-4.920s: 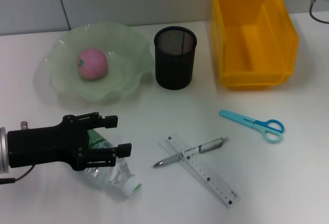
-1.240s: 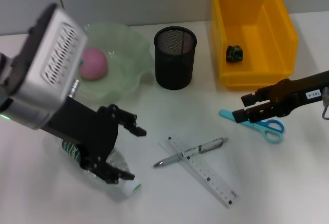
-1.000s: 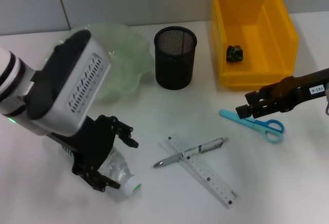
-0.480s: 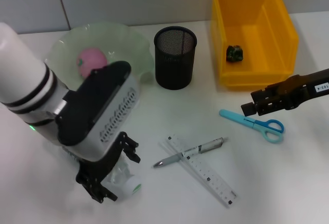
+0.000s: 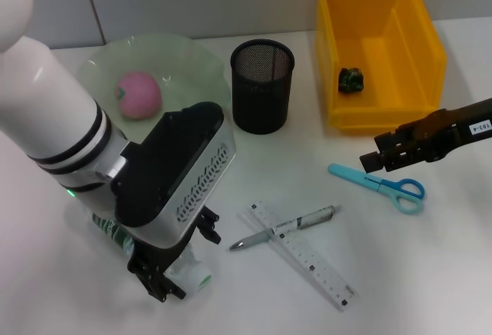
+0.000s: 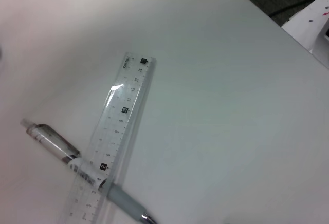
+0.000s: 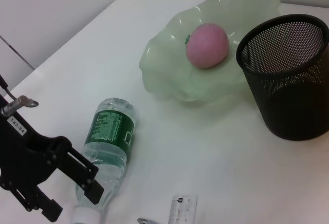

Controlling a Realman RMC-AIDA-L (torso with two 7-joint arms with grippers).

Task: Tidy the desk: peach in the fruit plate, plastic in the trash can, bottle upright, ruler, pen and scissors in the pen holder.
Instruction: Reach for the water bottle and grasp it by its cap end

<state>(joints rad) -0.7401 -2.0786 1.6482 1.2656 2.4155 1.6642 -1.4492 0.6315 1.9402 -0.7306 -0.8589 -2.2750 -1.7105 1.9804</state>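
1. The bottle (image 5: 184, 270) lies on its side on the near left of the worktop (image 5: 430, 273), its white cap pointing toward the near edge and its green label toward the far side.
2. The left end effector (image 5: 181, 262) is down over the cap end of the bottle with its fingers spread wide on either side of it, one finger (image 7: 82, 175) showing in the right wrist view just beside the neck; the fingers do not press on the bottle.
3. Right of the bottle, the clear ruler (image 5: 304, 254) lies slanted, and the pen (image 5: 284, 227) lies across it.
4. The blue scissors (image 5: 377, 185) lie farther right, closed and flat.
5. The right end effector (image 5: 369, 162) hangs just above the scissors' blade end; its fingers are apart.
6. On the far side, the peach (image 5: 138, 94) sits in the green fruit plate (image 5: 192, 66) at the left.
7. The black mesh pen holder (image 5: 262, 85) stands just right of the plate.
8. The yellow trash can (image 5: 407, 12) stands at the far right, with a dark crumpled piece of plastic (image 5: 351, 79) inside it.
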